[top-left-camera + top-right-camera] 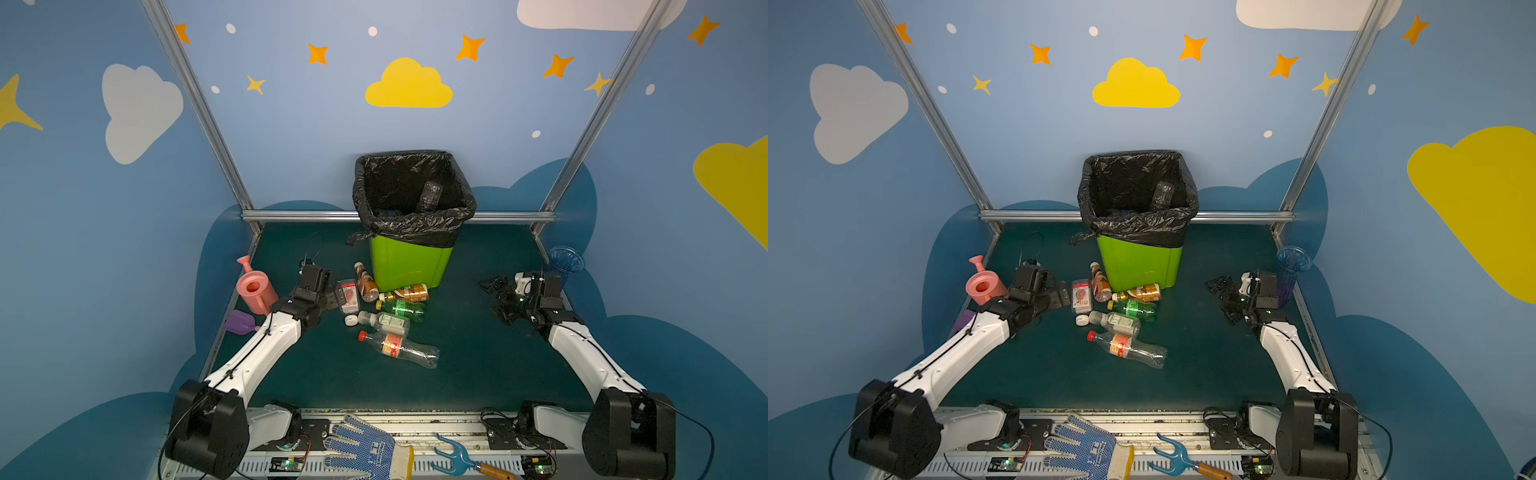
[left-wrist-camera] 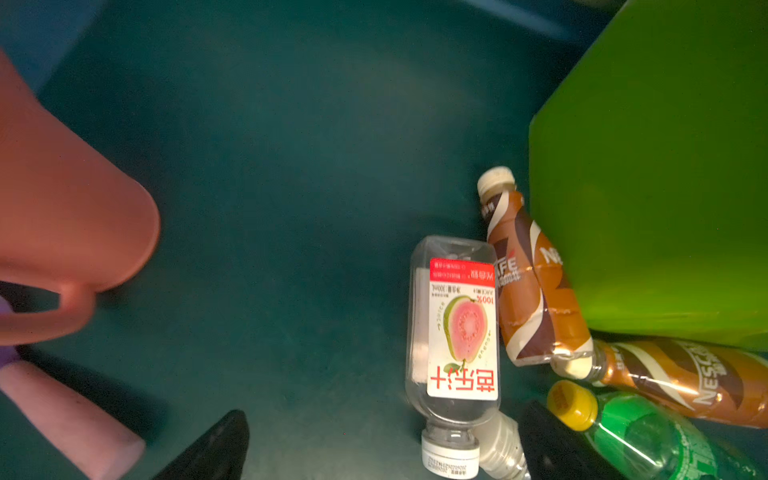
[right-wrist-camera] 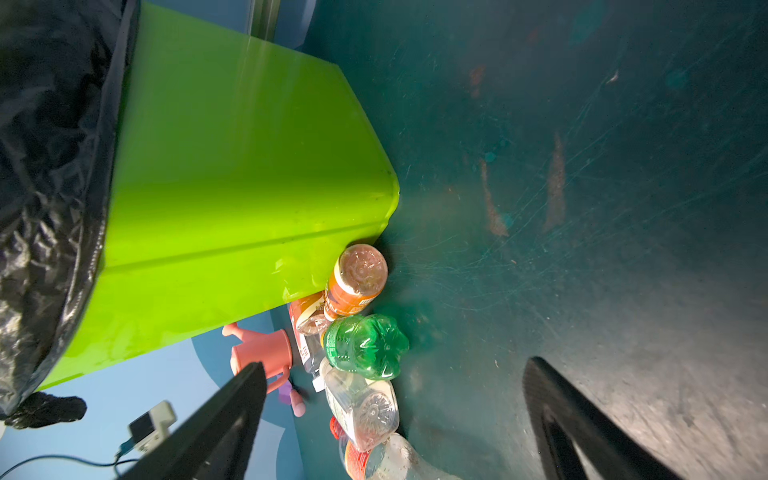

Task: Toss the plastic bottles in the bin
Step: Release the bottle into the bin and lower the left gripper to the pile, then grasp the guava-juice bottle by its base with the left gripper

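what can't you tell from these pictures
- Bin contents: in both top views the dark bag hides all but one bottle.
- Purple object: left arm covers most, in a top view.
- Vase base: behind the right arm.
- Left wrist view: green bottle cut off by the edge.

Green bottle (image 2: 636,436) partly off-frame

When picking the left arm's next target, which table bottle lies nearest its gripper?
The clear guava juice bottle with the red-and-white label: it lies right beside the open left gripper; the brown coffee bottle lies beyond it.
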{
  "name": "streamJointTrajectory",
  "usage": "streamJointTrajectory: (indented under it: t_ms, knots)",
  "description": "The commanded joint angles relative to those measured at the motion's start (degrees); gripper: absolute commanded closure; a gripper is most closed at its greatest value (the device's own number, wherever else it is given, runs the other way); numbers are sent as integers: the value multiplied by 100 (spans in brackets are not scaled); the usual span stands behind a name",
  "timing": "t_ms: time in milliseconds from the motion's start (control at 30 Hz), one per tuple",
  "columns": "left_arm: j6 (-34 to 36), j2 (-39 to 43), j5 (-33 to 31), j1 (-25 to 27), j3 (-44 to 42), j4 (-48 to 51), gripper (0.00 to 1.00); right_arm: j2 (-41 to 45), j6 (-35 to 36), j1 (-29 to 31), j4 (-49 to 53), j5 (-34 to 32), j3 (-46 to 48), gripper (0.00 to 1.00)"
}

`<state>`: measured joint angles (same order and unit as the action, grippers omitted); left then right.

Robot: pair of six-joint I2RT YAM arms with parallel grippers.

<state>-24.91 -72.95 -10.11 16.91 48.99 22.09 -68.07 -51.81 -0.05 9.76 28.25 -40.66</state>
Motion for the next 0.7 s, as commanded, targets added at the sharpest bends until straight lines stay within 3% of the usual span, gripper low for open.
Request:
streamJointTrajectory:
  t_ms: [0, 667]
  knots:
    - [-396, -423, 233, 80, 258, 50, 2, 29, 48, 11, 120, -110, -82, 5]
    - [-330, -2595, 54, 344, 1757, 649, 10, -66, 158, -288, 146, 31, 48, 5]
